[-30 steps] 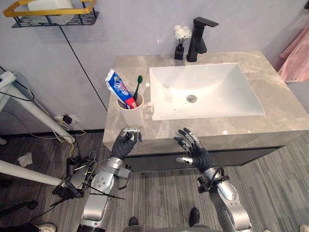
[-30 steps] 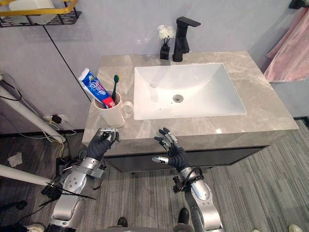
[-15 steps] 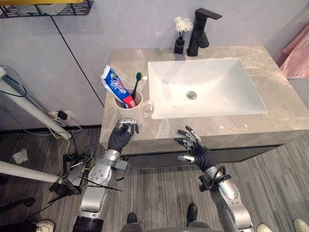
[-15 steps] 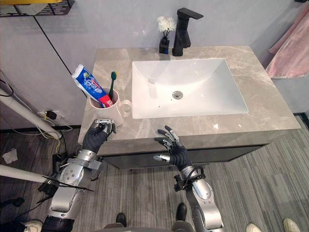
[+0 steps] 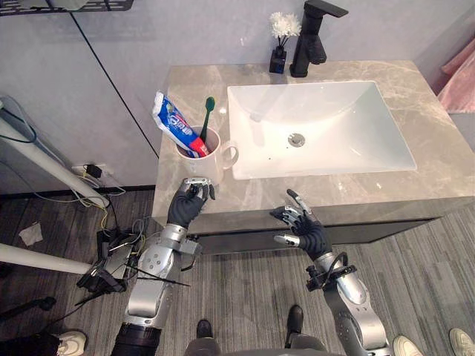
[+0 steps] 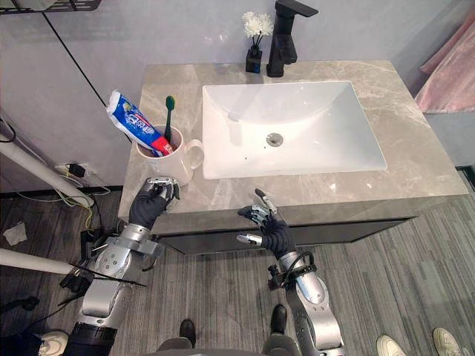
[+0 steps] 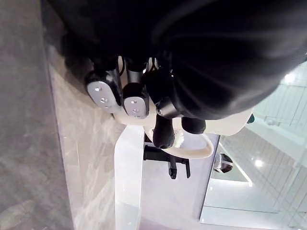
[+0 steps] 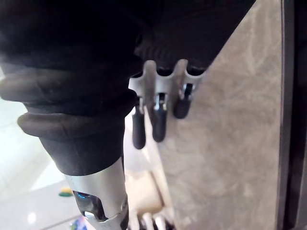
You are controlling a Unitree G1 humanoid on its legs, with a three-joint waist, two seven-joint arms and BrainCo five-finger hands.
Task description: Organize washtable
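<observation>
Where washtable (image 5: 185, 96) meets its front edge, left hand (image 5: 188, 208) curls empty by mug (image 5: 209, 163). Fingers of right hand (image 5: 308, 236) spread.

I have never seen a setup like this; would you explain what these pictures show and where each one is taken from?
This is a humanoid robot at a washtable. Two pictures come from its head, looking down; two from its wrists, very close up. On the counter: a white sink, a black tap, a vase of flowers, and a mug holding toothpaste and a toothbrush. The left hand is curled just before the mug, holding nothing; the right hand is open at the counter's front edge.
</observation>
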